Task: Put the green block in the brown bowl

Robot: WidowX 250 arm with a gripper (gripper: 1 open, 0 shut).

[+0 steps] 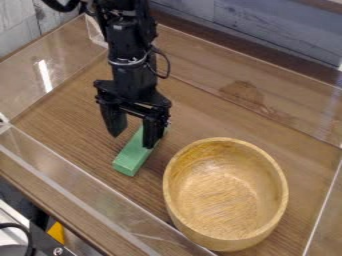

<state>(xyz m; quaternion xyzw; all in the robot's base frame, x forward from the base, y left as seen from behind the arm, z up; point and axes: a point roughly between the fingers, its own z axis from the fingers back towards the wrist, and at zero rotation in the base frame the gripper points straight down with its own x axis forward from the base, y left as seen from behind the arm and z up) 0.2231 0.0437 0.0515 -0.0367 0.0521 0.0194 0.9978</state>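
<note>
The green block (131,159) lies flat on the wooden table, a slim bright green bar pointing toward the upper right. My black gripper (135,135) points straight down over its far end, open, with one finger on each side of the block. I cannot tell whether the fingers touch it. The far end of the block is hidden behind the fingers. The brown bowl (274,170) stands empty to the right of the block, wide, light wood with a thick rim.
Clear plastic walls (80,205) fence the table (241,90) at the front and left. Wall tiles run along the back edge.
</note>
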